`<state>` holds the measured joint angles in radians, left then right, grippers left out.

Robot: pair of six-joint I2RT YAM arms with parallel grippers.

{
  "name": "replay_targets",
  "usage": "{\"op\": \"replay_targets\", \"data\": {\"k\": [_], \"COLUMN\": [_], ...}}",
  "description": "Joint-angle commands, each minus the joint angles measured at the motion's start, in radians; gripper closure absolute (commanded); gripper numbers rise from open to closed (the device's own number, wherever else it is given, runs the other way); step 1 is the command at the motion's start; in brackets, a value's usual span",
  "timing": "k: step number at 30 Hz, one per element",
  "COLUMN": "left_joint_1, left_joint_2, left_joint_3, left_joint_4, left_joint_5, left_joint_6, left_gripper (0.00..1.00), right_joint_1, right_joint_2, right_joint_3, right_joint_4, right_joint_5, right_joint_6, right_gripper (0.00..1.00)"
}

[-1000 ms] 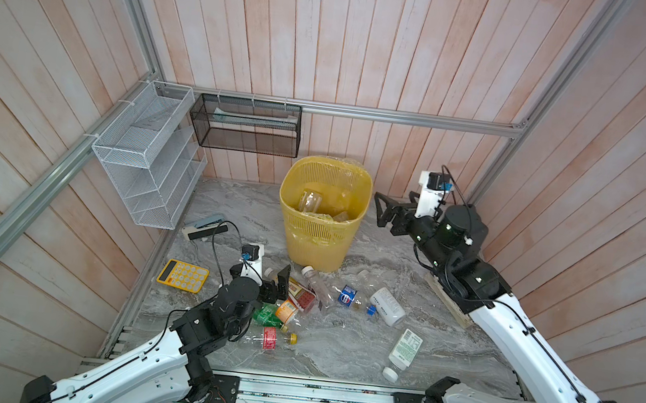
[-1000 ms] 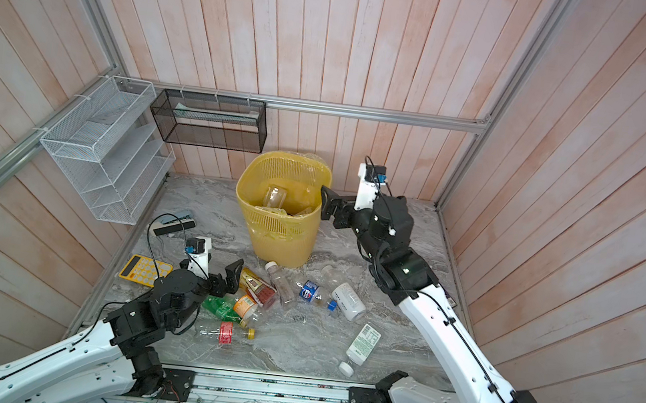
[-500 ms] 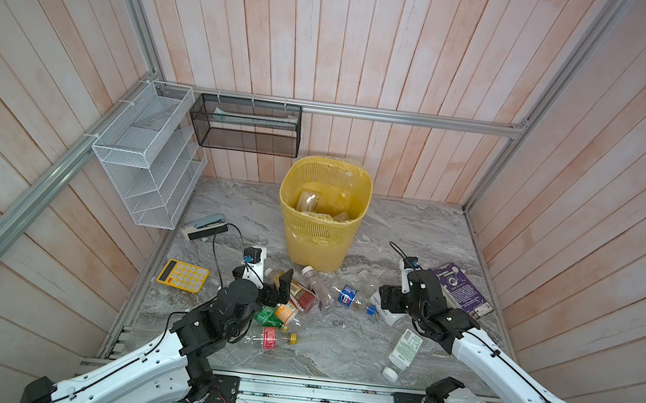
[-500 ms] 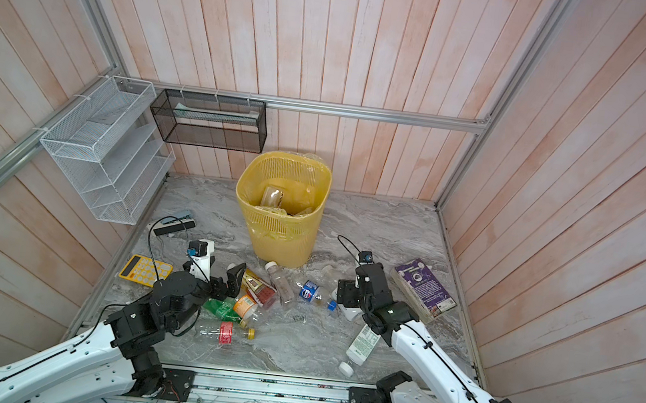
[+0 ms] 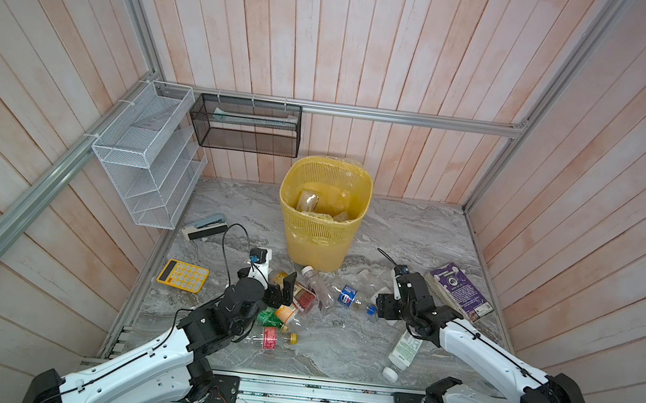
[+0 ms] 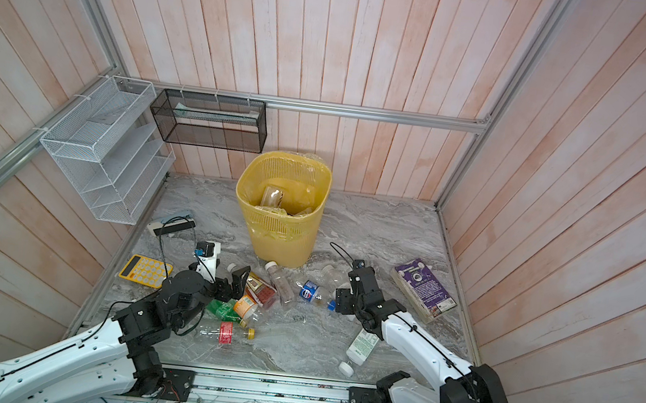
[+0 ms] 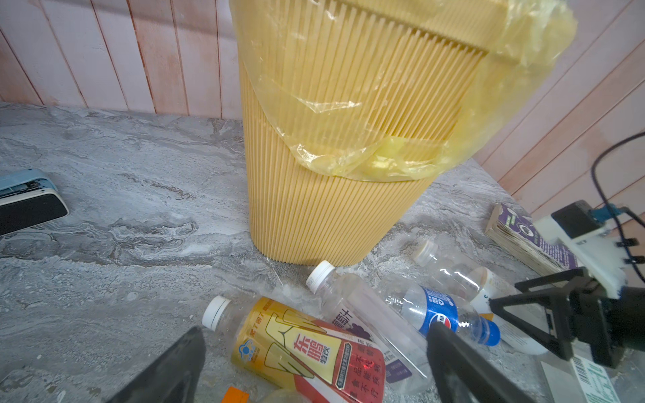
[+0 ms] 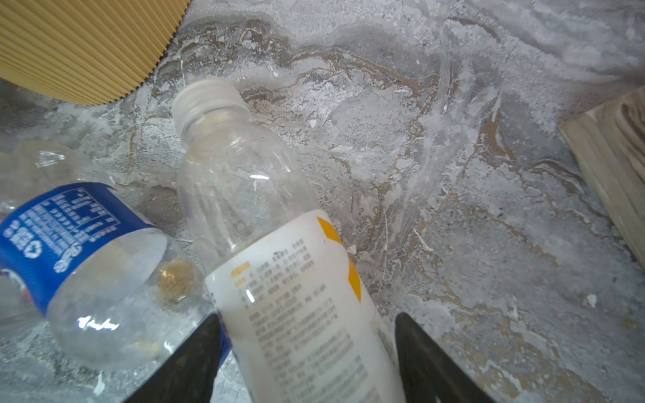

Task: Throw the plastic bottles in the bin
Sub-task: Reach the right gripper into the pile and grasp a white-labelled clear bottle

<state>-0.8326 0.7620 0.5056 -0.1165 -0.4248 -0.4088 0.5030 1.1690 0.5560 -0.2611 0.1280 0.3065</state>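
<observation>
The yellow bin (image 5: 318,239) stands at the back middle of the floor, with bottles inside. Several plastic bottles lie in front of it. My right gripper (image 8: 307,319) is low on the floor, with its jaws on either side of a clear bottle with a white label (image 8: 279,265). One finger touches the label and a small gap shows at the other. A blue-labelled bottle (image 8: 69,244) lies beside it. My left gripper (image 7: 316,335) is open just above a yellow-and-red labelled bottle (image 7: 296,345). Green (image 5: 269,316) and red-labelled (image 5: 269,337) bottles lie near the left arm.
A purple book (image 5: 457,290) lies to the right of the right gripper. A yellow calculator (image 5: 182,276) and a blue stapler (image 5: 205,225) lie at the left. A white rack (image 5: 146,160) and a black rack (image 5: 246,126) hang on the walls. A white bottle (image 5: 403,348) lies under the right arm.
My right arm has come down from beside the bin's rim to the floor, and its jaws have narrowed around the white-labelled bottle. The left arm has hardly moved.
</observation>
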Motion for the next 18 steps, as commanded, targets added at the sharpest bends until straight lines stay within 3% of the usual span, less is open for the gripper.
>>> {"op": "replay_targets", "data": {"k": [1,18], "left_joint_1": [-0.005,-0.009], "left_joint_2": [0.012,0.010], "left_joint_3": [0.007,-0.001], "left_joint_4": [0.002,0.000], "left_joint_5": [0.015,0.019], "left_joint_6": [-0.003,-0.022], "left_gripper": [0.00,0.00], "right_joint_1": [-0.003,-0.014], "right_joint_2": [0.036,0.213], "right_joint_3": [0.042,0.100], "right_joint_4": [0.021,0.047], "right_joint_5": [-0.031,-0.009], "right_joint_6": [-0.024,-0.014], "right_gripper": [0.17,0.24]}}
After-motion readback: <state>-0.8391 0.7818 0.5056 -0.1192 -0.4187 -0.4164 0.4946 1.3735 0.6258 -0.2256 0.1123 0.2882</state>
